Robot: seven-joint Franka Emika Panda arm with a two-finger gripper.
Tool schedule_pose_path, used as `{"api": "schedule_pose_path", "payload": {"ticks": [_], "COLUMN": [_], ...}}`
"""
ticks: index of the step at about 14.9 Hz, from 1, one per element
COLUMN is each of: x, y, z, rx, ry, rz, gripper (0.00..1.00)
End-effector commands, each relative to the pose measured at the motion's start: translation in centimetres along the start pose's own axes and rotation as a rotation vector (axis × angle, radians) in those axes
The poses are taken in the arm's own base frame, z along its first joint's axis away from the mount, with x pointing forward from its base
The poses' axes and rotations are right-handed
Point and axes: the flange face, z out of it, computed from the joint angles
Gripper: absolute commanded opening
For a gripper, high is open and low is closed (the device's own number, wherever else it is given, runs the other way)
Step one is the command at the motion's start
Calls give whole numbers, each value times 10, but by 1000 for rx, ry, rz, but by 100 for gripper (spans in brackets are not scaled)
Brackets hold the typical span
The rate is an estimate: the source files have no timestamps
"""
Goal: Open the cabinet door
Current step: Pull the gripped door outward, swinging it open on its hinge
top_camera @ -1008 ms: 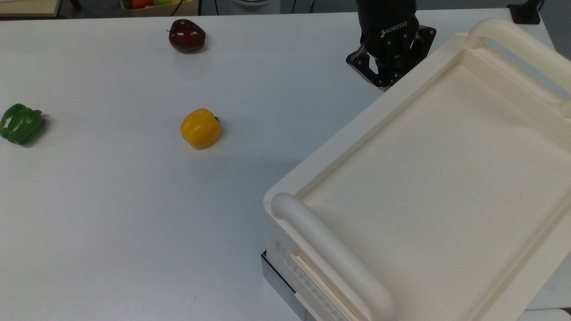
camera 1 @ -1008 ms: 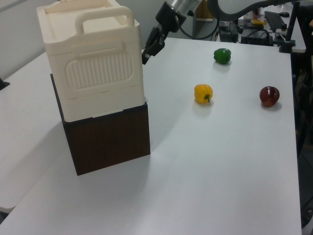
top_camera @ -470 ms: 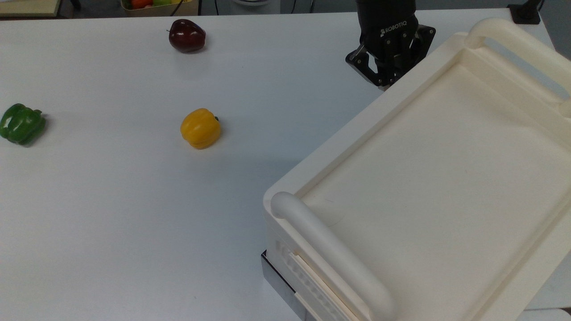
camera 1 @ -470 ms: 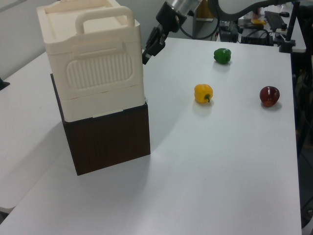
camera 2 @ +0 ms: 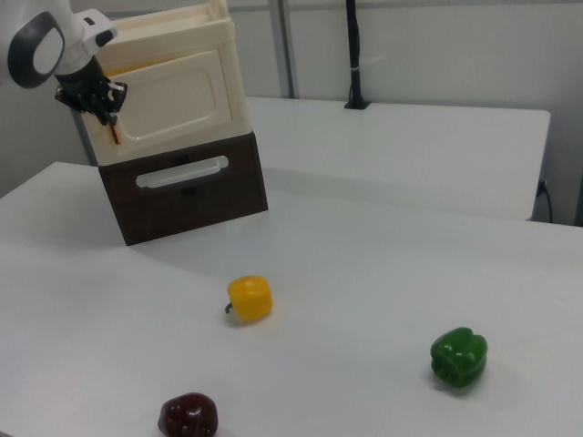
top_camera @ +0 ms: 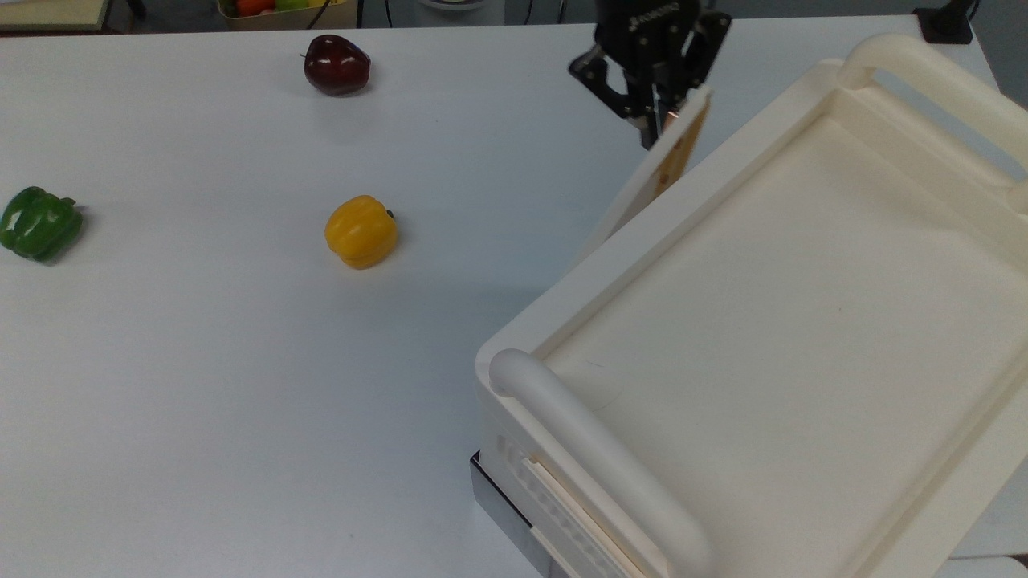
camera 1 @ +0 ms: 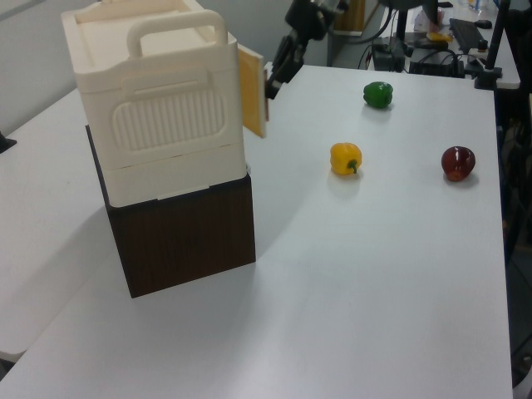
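Jaws of the gripper pinch the small handle near the free edge of the cabinet door, partly swung out at the top view's upper right. If the pull strays from the hinge arc, that thin handle may slip free.

Bright, even indoor light falls from above. The white table takes a faint bluish cast in the top view and shows no hard glare. Shadows are soft and short: a pale smudge beside the yellow pepper, another under the red apple, and a broad dim patch on the table along the cabinet in the left view. The cabinet's cream top is nearly washed out in the top view. The green pepper looks slightly soft in the right view.
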Motion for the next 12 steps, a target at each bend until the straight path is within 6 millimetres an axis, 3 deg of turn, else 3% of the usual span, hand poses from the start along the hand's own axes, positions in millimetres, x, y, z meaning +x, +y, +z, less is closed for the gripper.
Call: {"api": "schedule_pose_path", "payload": {"ticks": [1,4,6,7,9,12], "x": [-29,-53,-68,-76,-90,-112], "y": [31,77,107,122,150,190], "z": [-34,-51,-60,-63,-70,-80], "rx": [11,7,-11,-34,-67,-107], "ry": [-100,-203,-241,-268,-309,-341], "rz": [70,148,196,213,258,351], "gripper": [8,23,47,47,69,91]}}
